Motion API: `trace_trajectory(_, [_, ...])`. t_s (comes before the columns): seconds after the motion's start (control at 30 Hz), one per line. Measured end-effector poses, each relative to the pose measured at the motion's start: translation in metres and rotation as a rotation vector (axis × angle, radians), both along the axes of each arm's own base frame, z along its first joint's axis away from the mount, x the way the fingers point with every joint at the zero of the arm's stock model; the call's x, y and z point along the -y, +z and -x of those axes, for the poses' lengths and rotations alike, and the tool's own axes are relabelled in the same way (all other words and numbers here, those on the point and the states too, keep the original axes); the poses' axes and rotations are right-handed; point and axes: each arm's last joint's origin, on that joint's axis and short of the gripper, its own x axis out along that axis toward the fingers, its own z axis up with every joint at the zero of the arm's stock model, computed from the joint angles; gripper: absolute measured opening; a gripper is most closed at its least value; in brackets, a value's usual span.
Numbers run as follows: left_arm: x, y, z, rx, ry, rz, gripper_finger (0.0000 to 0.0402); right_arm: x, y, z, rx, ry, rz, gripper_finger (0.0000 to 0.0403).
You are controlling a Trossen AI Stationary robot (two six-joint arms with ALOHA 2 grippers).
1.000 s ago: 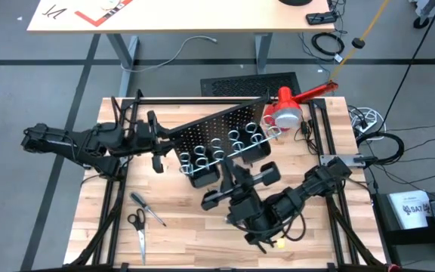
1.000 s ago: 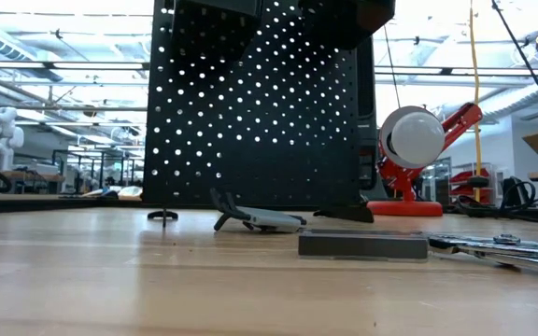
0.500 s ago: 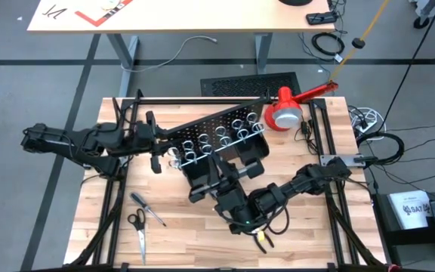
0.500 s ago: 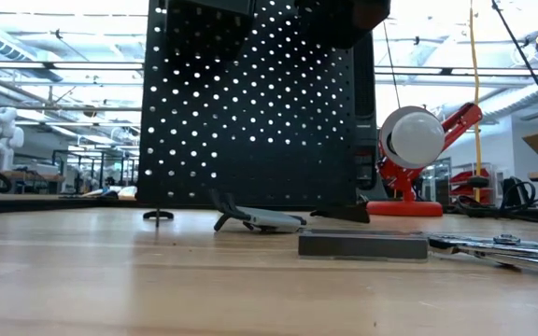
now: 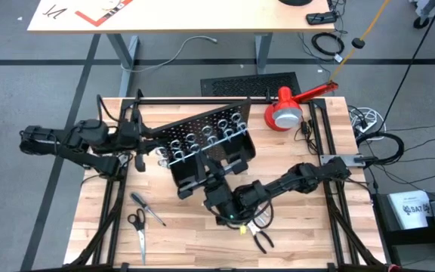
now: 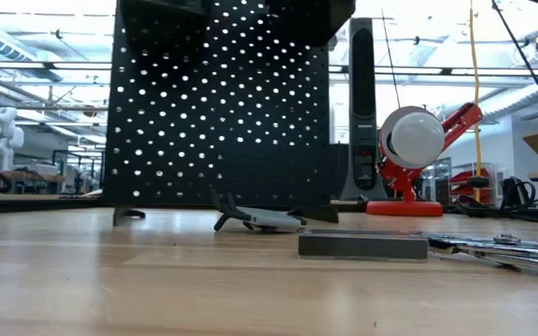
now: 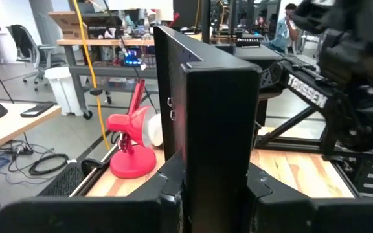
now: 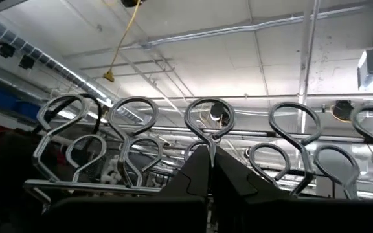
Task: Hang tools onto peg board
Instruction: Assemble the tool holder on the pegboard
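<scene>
The peg board is standing near the middle of the table, its long axis running slantwise from the left side toward the far right corner, rings and bins facing the near edge. The left gripper is pinching the board's left end edge-on, fingers narrowed onto the panel. The right gripper is sitting just in front of the board's ring row, fingers fully together, tips pinching the middle ring. The tools are lying well apart from both: the screwdriver and scissors by the near left corner, closer to the left arm, and the pliers near the near edge, beside the right arm.
</scene>
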Motion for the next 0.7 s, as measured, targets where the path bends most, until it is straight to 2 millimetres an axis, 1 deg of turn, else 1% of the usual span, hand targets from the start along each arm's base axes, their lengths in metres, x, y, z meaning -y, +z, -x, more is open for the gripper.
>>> trace_trajectory(0.17, [-0.002, 0.002, 0.013, 0.018, -0.018, 0.003, 0.0069, 0.02, -0.004, -0.012, 0.032, 0.019, -0.031, 0.0])
trace_trajectory(0.27, [-0.002, 0.003, 0.017, 0.024, -0.023, 0.011, 0.0069, 0.028, -0.007, -0.019, 0.039, 0.048, -0.037, 0.0])
trace_trajectory(0.4, [-0.003, 0.002, 0.021, 0.017, -0.016, 0.018, 0.0069, 0.037, -0.009, -0.029, -0.001, 0.063, -0.053, 0.0])
trace_trajectory(0.5, [-0.003, 0.002, 0.022, 0.011, -0.001, 0.019, 0.0069, 0.042, -0.013, -0.031, 0.004, 0.05, -0.081, 0.0])
trace_trajectory(0.63, [-0.004, 0.002, 0.023, 0.018, 0.017, 0.02, 0.0069, 0.046, -0.016, -0.024, 0.088, 0.017, -0.106, 0.0])
trace_trajectory(0.7, [-0.004, 0.002, 0.023, 0.022, 0.029, 0.023, 0.0069, 0.045, -0.021, -0.026, 0.045, -0.018, -0.096, 0.0])
